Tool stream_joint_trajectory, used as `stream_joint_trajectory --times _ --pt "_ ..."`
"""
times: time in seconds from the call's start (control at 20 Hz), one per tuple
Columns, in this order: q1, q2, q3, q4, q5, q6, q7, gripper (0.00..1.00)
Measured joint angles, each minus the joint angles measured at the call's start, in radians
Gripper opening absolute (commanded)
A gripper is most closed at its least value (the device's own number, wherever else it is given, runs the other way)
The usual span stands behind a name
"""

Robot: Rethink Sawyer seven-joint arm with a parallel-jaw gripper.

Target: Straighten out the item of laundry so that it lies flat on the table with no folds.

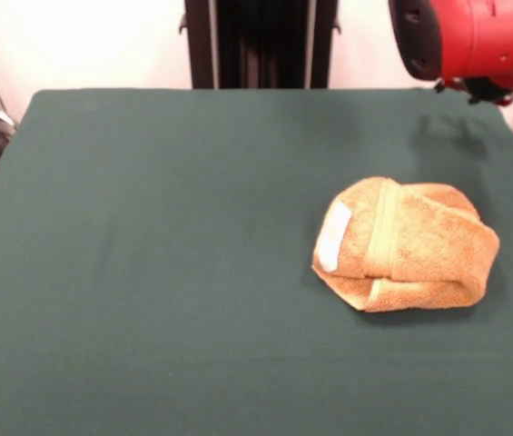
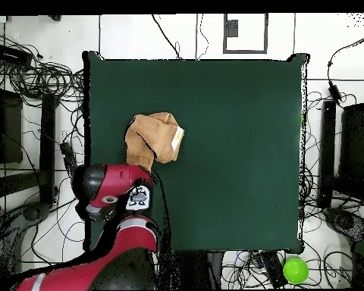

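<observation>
Towel (image 1: pixel 406 245) folded on table (image 1: pixel 147 272), right of centre, front view.

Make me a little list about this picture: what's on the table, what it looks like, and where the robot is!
Thing on the table: golden-orange towel
Shape: bunched and folded over itself, not flat
Label: white label showing on one side
Border band: woven band running across the top fold
Table: dark green table, much bigger than the towel
Robot arm: red and black arm at the table's edge near the towel, not touching it
Task done: not yet
</observation>
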Motion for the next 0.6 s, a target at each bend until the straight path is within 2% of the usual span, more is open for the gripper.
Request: stream_joint_trajectory --times 0.3,0.5,0.6 --pt "-0.044 -0.014 0.001 -0.056 -0.078 0.086 -0.001 1.0" --pt "-0.083 -0.052 0.005 -0.105 -0.182 0.097 -0.002 1.0" --pt "-0.095 -0.066 0.012 -0.119 -0.206 0.097 -0.003 1.0"
